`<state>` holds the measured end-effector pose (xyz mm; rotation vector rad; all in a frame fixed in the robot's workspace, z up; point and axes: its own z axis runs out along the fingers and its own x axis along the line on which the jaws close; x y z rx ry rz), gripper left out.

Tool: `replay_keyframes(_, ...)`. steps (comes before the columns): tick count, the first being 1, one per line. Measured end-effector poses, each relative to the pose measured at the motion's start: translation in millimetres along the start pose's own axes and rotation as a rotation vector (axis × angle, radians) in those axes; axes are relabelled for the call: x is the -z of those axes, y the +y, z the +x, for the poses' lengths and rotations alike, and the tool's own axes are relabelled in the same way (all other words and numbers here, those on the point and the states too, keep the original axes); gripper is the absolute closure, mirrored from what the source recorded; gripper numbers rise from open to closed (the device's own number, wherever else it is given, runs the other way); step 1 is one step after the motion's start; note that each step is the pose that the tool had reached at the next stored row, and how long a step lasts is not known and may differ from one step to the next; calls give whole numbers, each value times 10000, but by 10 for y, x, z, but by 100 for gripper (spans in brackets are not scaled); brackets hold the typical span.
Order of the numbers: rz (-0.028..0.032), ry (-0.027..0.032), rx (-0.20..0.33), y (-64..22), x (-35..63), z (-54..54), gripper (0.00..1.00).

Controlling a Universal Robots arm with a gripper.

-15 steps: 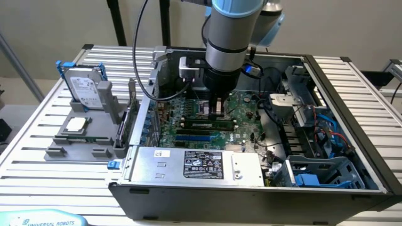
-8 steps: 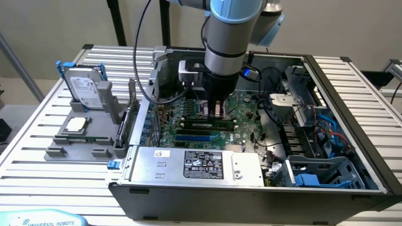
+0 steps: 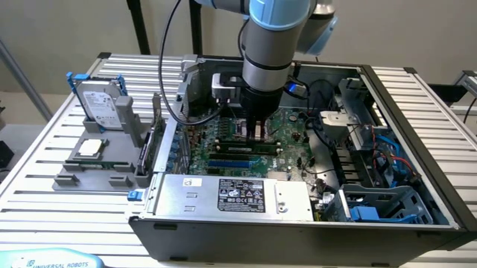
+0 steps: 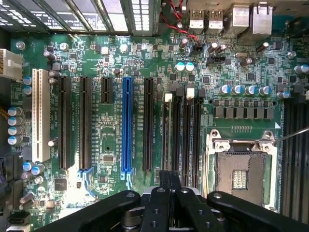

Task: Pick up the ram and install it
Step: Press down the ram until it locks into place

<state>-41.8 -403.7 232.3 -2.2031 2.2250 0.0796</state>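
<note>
Exterior view: an open computer case [image 3: 417,167] is seen on a slatted table [image 3: 60,218]; the gripper [image 3: 257,134], fingers closed, is lowered onto the ram [image 3: 244,149] seated on the motherboard [image 3: 287,125].

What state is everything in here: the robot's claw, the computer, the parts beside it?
gripper: shut, down over the motherboard memory slots.
ram: seated in a motherboard slot, below the gripper.
computer case: side open, lying flat.
CPU socket: empty, uncovered.
hard drive: standing upright in the grey holder.
</note>
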Motion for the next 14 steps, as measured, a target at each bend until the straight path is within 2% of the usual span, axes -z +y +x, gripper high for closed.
replay_keyframes(4,-4,8,2,4,164,-6,89)
replay_keyframes(14,-4,-2,2,5,170,-7,89)
